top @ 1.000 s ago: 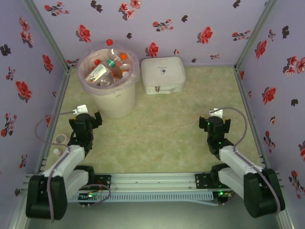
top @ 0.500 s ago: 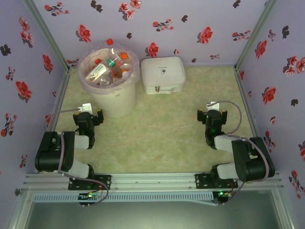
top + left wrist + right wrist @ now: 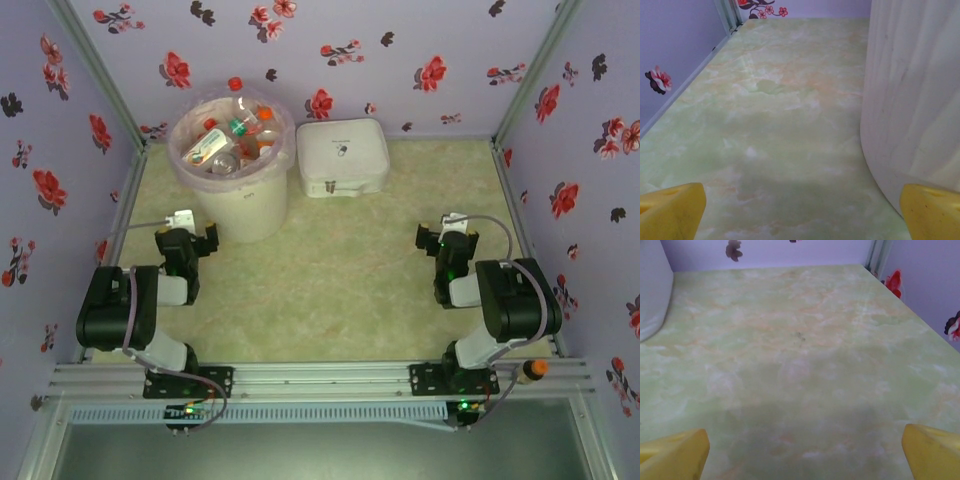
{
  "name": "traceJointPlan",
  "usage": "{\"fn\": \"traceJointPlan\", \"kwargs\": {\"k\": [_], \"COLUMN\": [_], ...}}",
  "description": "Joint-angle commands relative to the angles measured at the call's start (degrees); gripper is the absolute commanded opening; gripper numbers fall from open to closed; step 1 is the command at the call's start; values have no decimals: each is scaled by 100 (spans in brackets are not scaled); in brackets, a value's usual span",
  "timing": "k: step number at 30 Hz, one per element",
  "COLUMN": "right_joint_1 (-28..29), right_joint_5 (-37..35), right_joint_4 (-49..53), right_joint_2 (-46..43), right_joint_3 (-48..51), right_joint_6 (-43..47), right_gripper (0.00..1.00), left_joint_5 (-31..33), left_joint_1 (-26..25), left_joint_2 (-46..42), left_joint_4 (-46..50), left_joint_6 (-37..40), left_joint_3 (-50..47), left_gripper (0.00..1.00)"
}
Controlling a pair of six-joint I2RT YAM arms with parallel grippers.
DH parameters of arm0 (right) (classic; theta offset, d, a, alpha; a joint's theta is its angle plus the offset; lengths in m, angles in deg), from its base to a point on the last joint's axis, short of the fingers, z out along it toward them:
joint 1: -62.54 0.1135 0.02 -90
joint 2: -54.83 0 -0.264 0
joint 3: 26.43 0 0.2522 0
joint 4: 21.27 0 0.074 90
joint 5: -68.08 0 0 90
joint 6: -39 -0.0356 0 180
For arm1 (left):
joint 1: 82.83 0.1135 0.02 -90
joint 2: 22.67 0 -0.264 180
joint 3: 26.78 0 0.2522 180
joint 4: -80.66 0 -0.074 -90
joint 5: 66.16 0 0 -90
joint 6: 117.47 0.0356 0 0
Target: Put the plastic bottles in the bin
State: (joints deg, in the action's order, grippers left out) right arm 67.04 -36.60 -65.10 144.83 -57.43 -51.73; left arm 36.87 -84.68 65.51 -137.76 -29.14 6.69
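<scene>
Since a second ago: both arms' elbows swung forward over the table's near side, and the bin sitting a touch further right. Heaped in that bin: bottles, clear, with red, orange, green and white caps, some red-labelled, piled up to the rim of the pinkish bag. Poking above the far rim: one red cap. Stands at the far left of the table, close to the back wall.

Just right of the bin and apart from it: flat white case, shut, contents unseen. Well away from the pile, at the near right edge by the right arm's base: one small orange-capped stray bottle, too blurred to tell more.

Hanging low just in front of the bin, not touching it: left claw. Gapes wide, grips nothing; in its wrist view, cream bin wall rising close at right, beyond the yellow fingertips.

Across bare table, well apart from the bin: right claw. Spread wide too, and empty.
</scene>
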Motion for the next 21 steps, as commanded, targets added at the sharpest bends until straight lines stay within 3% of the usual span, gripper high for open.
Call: {"fn": "traceJointPlan", "kwargs": {"k": [1, 21], "right_joint_1": [-17, -63], "right_joint_5": [-371, -483], "right_joint_4": [226, 465], "right_joint_2": [-54, -68], "right_joint_3": [-285, -386], "right_joint_6": [-305, -382], "right_gripper": [99, 99], "left_joint_5": [-30, -47], "left_joint_1": [34, 53], "left_joint_2": [50, 50], "left_joint_4": [-108, 6], "left_joint_6": [18, 18], "left_joint_3": [190, 247], "left_gripper": [100, 100]}}
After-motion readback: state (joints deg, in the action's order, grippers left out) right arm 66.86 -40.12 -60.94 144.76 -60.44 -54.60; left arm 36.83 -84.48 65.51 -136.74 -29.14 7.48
